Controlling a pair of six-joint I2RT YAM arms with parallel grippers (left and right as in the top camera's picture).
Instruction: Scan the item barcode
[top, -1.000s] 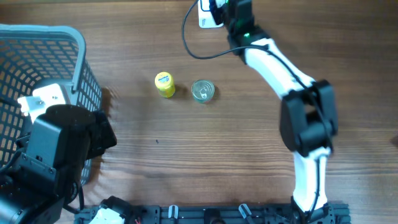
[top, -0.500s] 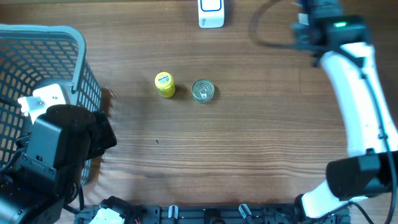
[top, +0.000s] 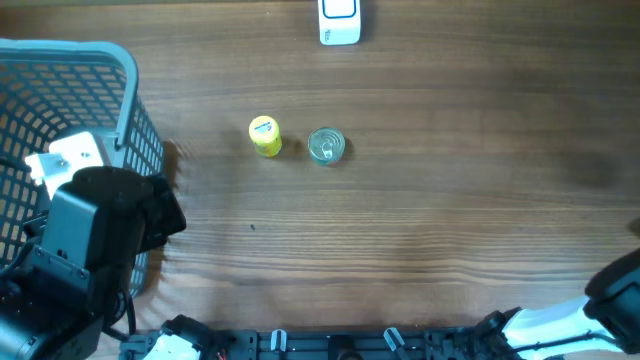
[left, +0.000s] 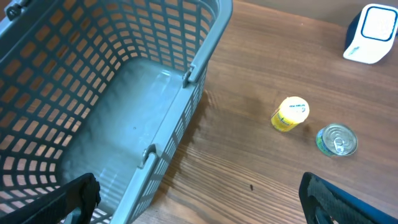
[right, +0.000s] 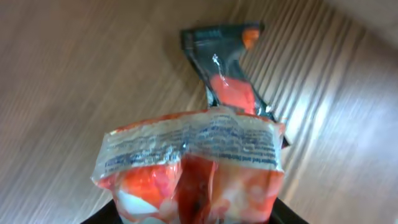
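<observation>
— Where is the packet?
— The red-and-white packet (right: 189, 174) is clamped in the right gripper (right: 193, 218). Overhead, the right arm (top: 615, 290) shows, at the near right corner.
— Which way does it point?
— Its long axis runs straight out from the fingers, with the printed band across the outer end. A dark wrapper (right: 227, 74) lies on the table (top: 450, 200) beyond it.
— And the basket?
— The blue basket (top: 100, 80), at left, shows its mesh sides and bare floor. The left gripper (left: 199, 208) hangs by its right rim, jaws spread wide.
— Anything else?
— A yellow jar (top: 264, 135) and a tin can (top: 327, 146) stand side by side mid-table. The white scanner (top: 339, 20) is at the far edge.

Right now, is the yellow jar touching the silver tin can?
Apart. Overhead view shows a clear gap between the small yellow jar and the round silver tin can.
</observation>
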